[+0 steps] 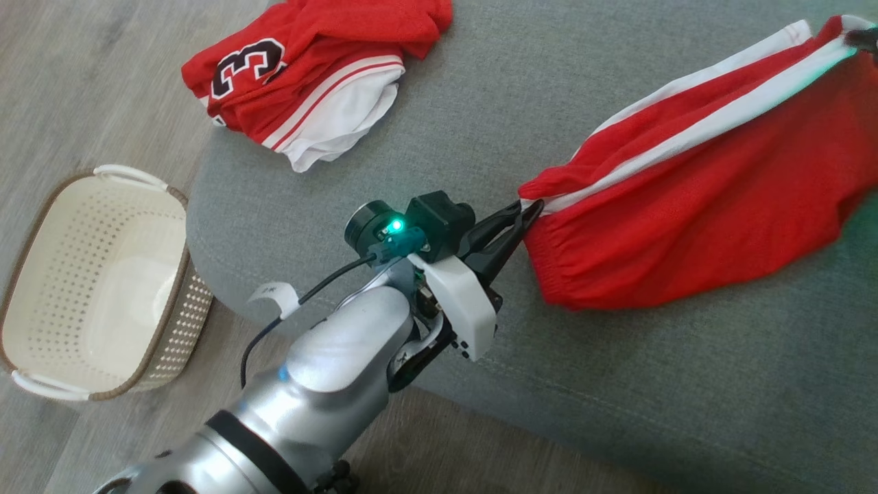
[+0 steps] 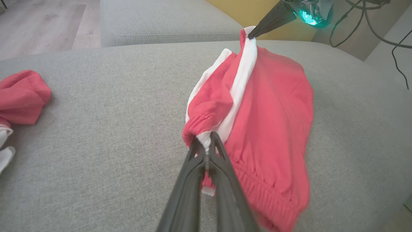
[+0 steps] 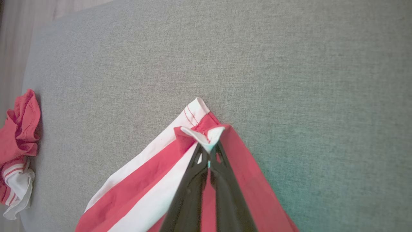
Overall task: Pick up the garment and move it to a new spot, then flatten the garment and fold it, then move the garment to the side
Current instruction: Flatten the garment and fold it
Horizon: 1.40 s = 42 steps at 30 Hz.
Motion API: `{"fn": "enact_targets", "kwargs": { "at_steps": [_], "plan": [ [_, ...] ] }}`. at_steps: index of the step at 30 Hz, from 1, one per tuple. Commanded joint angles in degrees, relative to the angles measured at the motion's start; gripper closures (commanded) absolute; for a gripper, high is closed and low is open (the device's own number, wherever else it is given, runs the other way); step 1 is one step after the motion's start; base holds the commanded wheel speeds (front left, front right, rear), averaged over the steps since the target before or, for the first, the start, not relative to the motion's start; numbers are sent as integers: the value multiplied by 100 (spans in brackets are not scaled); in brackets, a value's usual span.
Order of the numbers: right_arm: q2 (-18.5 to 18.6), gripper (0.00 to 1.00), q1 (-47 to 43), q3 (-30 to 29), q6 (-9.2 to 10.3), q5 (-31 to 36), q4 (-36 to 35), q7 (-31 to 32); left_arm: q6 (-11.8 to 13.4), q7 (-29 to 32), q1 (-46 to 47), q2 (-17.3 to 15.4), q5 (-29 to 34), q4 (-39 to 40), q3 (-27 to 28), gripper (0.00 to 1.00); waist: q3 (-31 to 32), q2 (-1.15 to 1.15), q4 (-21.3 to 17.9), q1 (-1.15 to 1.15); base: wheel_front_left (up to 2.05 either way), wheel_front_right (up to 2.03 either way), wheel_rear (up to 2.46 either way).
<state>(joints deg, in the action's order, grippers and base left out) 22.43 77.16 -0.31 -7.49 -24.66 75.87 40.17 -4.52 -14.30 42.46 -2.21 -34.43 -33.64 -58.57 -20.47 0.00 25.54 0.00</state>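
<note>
**A:** From your head, what is your left gripper doing?

**B:** My left gripper (image 1: 527,208) is clamped on the waistband corner of the red shorts (image 1: 699,206), its jaws pinched together on the cloth. My right gripper (image 1: 865,38) shows at the top right edge, at the far end of the white stripe. The shorts are stretched between the two, and their lower part rests on the grey couch (image 1: 446,123). A red jersey (image 1: 309,68) lies crumpled at the couch's far left end. A pale basket (image 1: 171,322) stands on the floor (image 1: 68,82) just beside the couch.

**A:** And from your left wrist?

**B:** My fingers (image 2: 191,187) meet with a bunch of white and red elastic waistband squeezed between their tips. Across the shorts, my right gripper (image 2: 252,34) bites the hem at the top of the stripe.

**A:** And the right wrist?

**B:** There my fingers (image 3: 190,199) are closed tight on a folded white and red hem corner. The rest of the shorts runs back under the gripper over the couch. They lie well apart from the jersey at the left edge.
</note>
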Motion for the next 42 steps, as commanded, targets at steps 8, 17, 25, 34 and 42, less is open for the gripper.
{"fn": "enact_targets", "kwargs": {
  "at_steps": [8, 17, 25, 34, 42],
  "plan": [
    [-254, 100, 398, -566, 0, 704, -191, -363, 216, -69, 292, -67, 92, 282, 176, 100, -139, 0, 52, 0, 0, 0, 0],
    [-396, 0, 478, -912, 0, 1377, -191, -610, 423, -70, 319, -67, 9, 276, 236, 0, -253, 0, 91, 0, 0, 0, 0],
    [-452, 0, 393, -1246, 0, 1825, -191, -936, 781, -70, 308, -67, 112, 290, 436, 0, -219, 0, 38, 0, 0, 0, 0],
    [-949, 0, 80, -1377, 0, 1620, -464, -2197, 1092, -70, -116, -67, 481, 484, 1421, 0, 204, 0, -281, 0, 0, 0, 0],
    [-1211, 0, -1061, -200, 0, 998, -1273, -3257, 1167, -70, -821, -73, 1114, 1042, 2627, 0, 710, 0, -745, 0, 0, 0, 0]
  ]
}}
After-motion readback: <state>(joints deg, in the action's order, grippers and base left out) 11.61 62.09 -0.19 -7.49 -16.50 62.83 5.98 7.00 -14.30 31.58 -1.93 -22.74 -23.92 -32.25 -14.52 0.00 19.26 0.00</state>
